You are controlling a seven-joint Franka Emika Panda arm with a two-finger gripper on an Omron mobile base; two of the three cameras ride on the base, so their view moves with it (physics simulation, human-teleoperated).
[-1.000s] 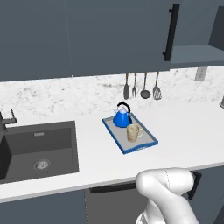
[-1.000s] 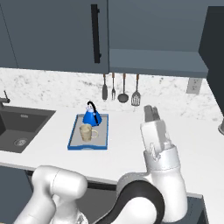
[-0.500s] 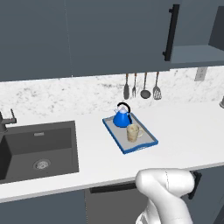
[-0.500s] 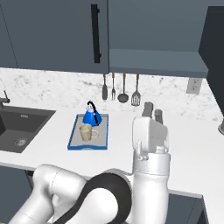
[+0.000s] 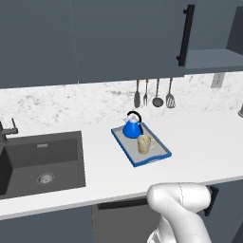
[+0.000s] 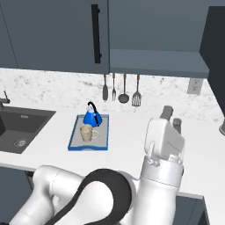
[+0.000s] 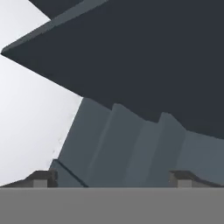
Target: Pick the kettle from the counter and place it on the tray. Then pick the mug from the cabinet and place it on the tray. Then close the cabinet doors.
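The two-finger gripper (image 6: 171, 117) is raised above the right end of the plain white counter (image 5: 199, 135), its jaws spread wide and holding nothing. In the hand view its dark finger tips (image 7: 40, 178) sit far apart at the bottom, looking up at the underside of the dark slate-blue wall cabinet (image 7: 144, 57).

The flat rectangular tray with a grey surface and raised blue rim (image 5: 161, 155) lies well apart from the gripper, off to its left on the counter, between the dark sink (image 5: 40, 159) and the arm. On it stand the small bright blue rounded kettle (image 5: 132, 128), with its thin black arched handle upright, and just in front of it the small beige ceramic mug (image 5: 144, 144) (handle turned to the right in the left base view). Kettle and mug look almost touching; I cannot tell whether they do.

One tall slate-blue cabinet door with a long vertical black bar handle (image 6: 95, 33) lies flat across the cabinet front. To its right the cabinet stands open, showing its flat shelf (image 6: 162, 66). A second dark panel (image 6: 215, 44) stands at the right edge, cut off by the frame, so its handle is not visible.

Four utensils (image 5: 154, 95) hang on the wall behind the tray.
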